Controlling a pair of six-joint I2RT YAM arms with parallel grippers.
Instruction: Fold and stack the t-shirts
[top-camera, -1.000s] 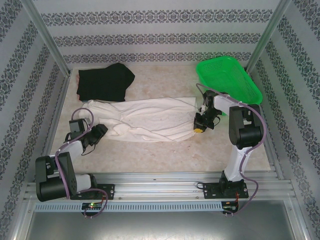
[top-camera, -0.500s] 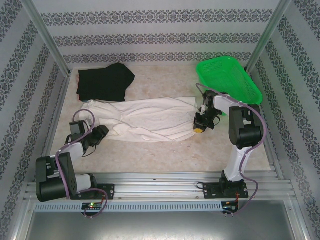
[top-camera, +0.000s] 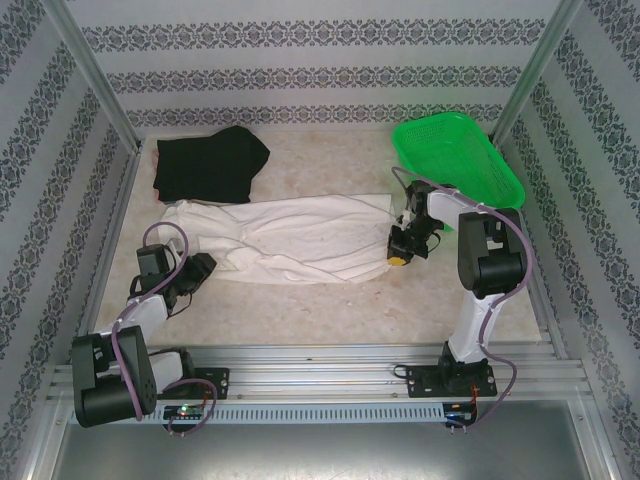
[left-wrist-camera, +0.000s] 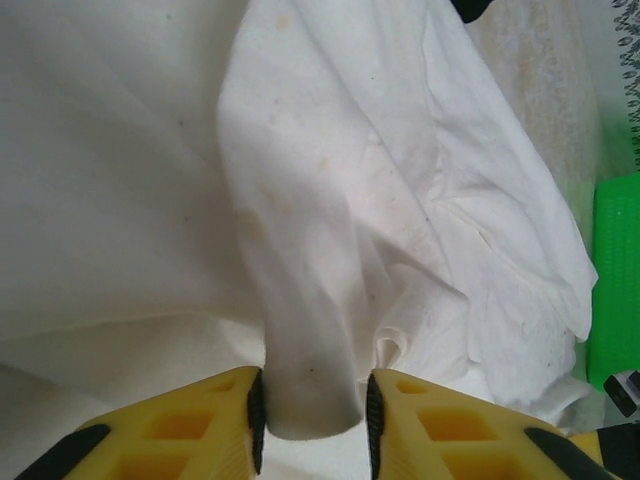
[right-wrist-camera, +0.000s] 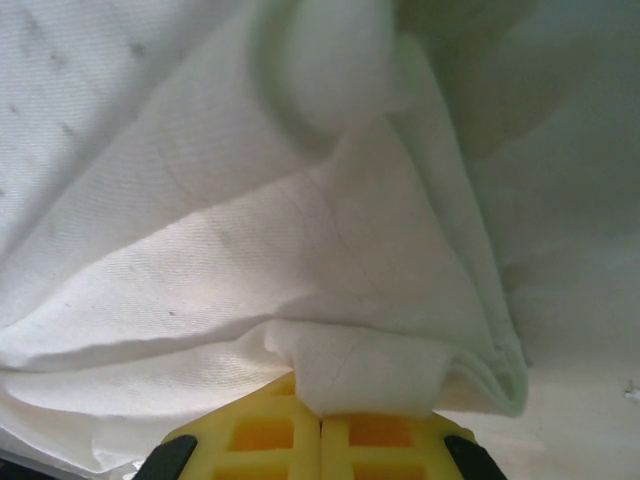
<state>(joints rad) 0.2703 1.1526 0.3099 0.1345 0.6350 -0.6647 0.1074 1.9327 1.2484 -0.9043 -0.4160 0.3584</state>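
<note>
Left wrist: fingers (left-wrist-camera: 190, 430) tighter on t-shirt (left-wrist-camera: 330, 250)

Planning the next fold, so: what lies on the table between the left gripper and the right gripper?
The cream-white t-shirt, rumpled, spans the whole stretch from the left gripper to the right gripper; the top external view shows it.

You have no readable text, label, brand or number in these views. The striped wallpaper (top-camera: 300, 35) carries only ornament.
</note>
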